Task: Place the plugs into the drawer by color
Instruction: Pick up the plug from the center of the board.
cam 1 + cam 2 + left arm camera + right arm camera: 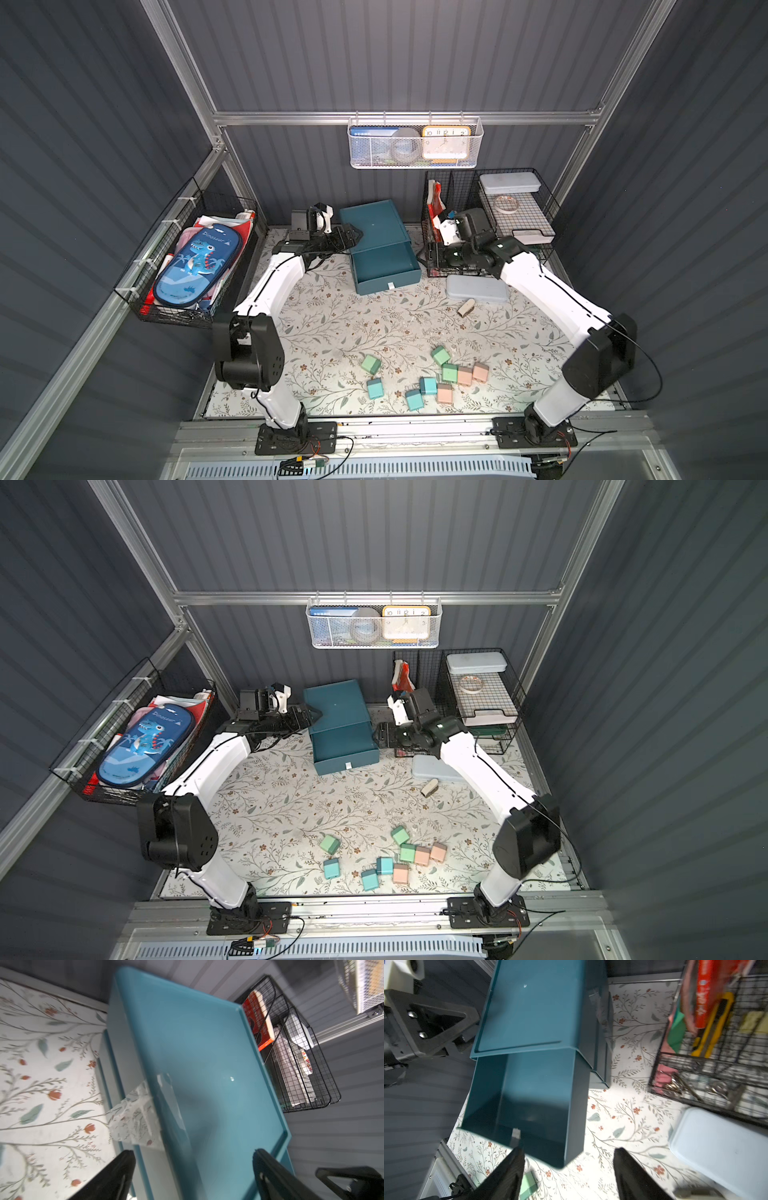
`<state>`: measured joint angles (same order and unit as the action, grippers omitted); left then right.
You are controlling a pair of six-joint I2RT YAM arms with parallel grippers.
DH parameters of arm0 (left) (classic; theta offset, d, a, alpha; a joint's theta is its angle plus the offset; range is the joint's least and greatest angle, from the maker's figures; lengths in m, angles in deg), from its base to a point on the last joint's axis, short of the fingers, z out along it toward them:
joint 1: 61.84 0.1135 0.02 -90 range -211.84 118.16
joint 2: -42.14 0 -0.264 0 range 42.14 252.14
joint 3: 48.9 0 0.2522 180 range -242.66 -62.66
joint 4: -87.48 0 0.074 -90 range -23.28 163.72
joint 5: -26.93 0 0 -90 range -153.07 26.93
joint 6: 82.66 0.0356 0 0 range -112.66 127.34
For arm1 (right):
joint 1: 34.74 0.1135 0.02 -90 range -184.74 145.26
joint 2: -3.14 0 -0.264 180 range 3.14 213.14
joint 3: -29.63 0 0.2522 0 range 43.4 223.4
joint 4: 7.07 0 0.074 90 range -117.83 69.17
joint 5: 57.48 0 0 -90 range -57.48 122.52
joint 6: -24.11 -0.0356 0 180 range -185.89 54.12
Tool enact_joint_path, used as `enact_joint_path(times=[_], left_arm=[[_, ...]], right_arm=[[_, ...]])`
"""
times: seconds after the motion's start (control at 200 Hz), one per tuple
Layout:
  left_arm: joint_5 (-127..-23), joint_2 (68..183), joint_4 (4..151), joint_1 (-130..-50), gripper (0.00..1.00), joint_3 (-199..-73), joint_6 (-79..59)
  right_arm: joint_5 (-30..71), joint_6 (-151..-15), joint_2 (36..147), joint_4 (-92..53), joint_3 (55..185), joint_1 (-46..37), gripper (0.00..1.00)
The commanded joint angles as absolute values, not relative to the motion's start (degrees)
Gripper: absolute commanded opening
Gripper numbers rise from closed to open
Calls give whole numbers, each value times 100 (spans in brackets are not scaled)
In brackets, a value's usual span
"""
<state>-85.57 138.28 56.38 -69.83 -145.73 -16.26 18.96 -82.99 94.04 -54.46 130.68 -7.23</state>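
Observation:
The dark teal drawer cabinet (372, 224) stands at the back of the floral mat, its top drawer (386, 266) pulled out, white pull tab (390, 285) facing front; I see nothing inside it (533, 1093). Several plugs lie scattered near the front edge: three mint green (370, 364), three light blue (375, 388), three peach pink (464, 375). My left gripper (353, 237) is open at the cabinet's upper left edge, its jaws straddling that edge (193, 1159). My right gripper (384, 733) hangs open beside the open drawer's right front corner (568, 1153), holding nothing.
A flat pale grey-blue case (478, 288) and a small tan cylinder (466, 307) lie right of the drawer. A black wire rack (515, 216) fills the back right corner. A side basket with a dinosaur pencil case (195, 262) hangs left.

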Motion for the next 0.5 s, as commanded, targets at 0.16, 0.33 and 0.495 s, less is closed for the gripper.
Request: enact_joint_path(times=[0.16, 0.33, 0.495], left_arm=[[-8297, 13328, 5663, -7002, 94, -14055, -1320], [-8484, 13355, 5754, -7004, 94, -13975, -1281], [-8553, 13322, 5771, -7006, 94, -13907, -1209]], right_arm=[[3744, -8537, 7607, -6200, 11055, -74, 68], [4173, -9096, 7399, -5962, 9781, 679, 68], [4016, -9304, 7857, -5738, 9397, 1151, 68]])
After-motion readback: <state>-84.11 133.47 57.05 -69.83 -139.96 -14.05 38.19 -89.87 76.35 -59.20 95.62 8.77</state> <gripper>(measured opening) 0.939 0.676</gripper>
